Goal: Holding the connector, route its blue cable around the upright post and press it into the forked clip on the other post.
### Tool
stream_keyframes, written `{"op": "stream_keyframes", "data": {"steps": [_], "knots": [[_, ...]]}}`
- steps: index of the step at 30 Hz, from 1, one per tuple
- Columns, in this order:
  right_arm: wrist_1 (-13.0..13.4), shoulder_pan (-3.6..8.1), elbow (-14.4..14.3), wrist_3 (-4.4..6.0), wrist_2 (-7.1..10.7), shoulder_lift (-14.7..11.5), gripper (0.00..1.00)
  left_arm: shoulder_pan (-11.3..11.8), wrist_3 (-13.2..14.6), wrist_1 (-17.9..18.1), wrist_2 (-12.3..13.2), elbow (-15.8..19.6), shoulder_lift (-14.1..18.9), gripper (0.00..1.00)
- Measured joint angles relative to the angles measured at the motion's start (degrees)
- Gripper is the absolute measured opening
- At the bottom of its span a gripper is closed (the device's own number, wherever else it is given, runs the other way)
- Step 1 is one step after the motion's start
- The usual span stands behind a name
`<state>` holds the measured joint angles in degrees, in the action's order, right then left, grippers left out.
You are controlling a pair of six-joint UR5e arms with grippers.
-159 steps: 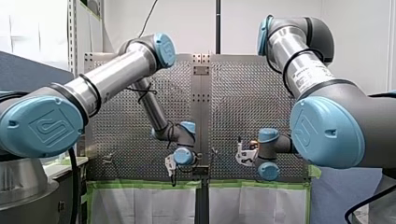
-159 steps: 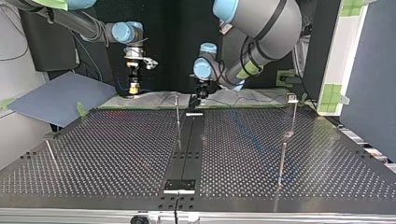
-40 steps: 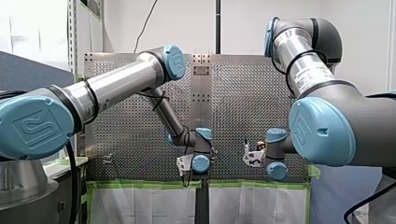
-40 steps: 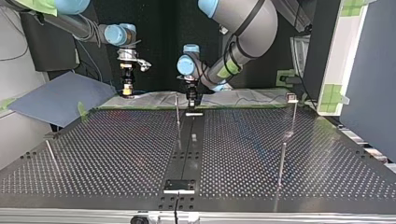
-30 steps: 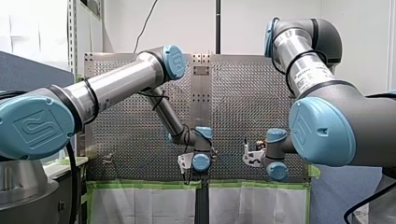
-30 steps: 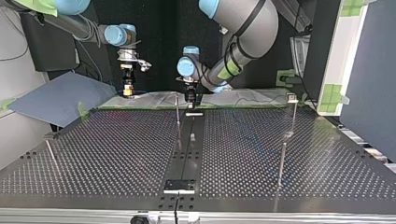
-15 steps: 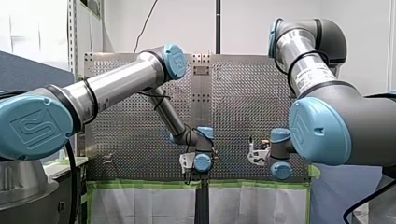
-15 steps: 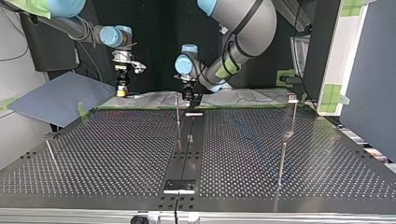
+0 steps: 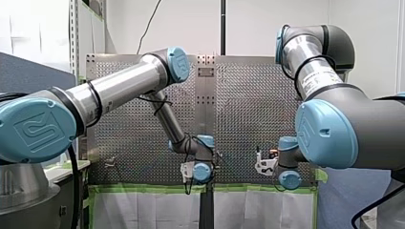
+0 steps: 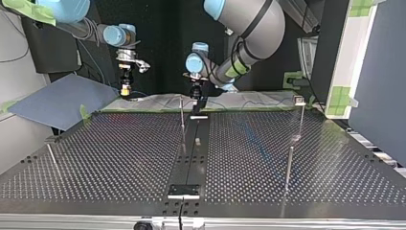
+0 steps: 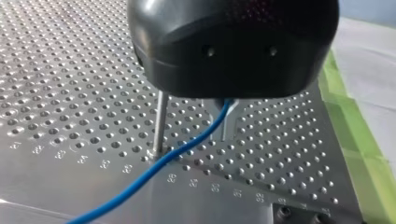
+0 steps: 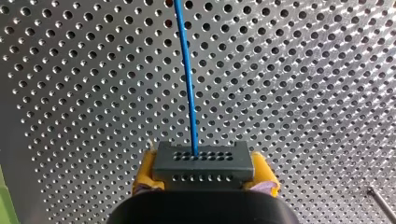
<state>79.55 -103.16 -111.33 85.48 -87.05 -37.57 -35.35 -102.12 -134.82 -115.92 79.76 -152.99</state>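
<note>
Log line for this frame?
right gripper: shut on connector | blue cable: runs straight ahead from connector | left gripper: over cable, beside upright post

perforated silver metal table (image 10: 115,158), top view, with a dark flat strip (image 10: 190,160) down its middle and green tape (image 11: 357,156) along one edge. a thin upright metal post (image 10: 182,114) stands just beside the strip. a short slim post (image 10: 288,165) and a taller slim post (image 10: 301,120) stand at the view's right, and a small pale block (image 10: 197,141) lies on the strip.
</note>
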Motion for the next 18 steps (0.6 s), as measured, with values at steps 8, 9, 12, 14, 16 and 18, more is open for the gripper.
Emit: {"op": "stream_keyframes", "data": {"steps": [8, 9, 12, 14, 16, 18], "knots": [[0.0, 0.04, 0.8, 0.23, 0.62, 0.1, 0.00, 0.7, 0.0, -1.0, 1.2, -1.6, 0.0, 0.00], [0.0, 0.04, 0.9, 0.23, 0.80, 0.1, 0.00, 0.7, 0.0, -1.1, 1.3, -2.0, 0.0, 0.00], [0.1, 0.03, 1.3, 0.24, 1.43, 0.1, 0.00, 0.8, 0.0, -1.7, 1.3, -3.1, -0.1, 0.00], [0.1, 0.03, 1.6, 0.17, 1.81, 0.1, 0.00, 1.0, 0.0, -2.1, 1.3, -3.7, -0.1, 0.00], [0.1, 0.02, 1.8, 0.08, 2.05, 0.1, 0.00, 1.1, 0.0, -2.5, 1.4, -4.3, -0.1, 0.00], [0.1, 0.02, 2.0, -0.02, 2.19, 0.1, 0.00, 1.4, 0.0, -2.7, 1.4, -4.7, -0.2, 0.00]]}}
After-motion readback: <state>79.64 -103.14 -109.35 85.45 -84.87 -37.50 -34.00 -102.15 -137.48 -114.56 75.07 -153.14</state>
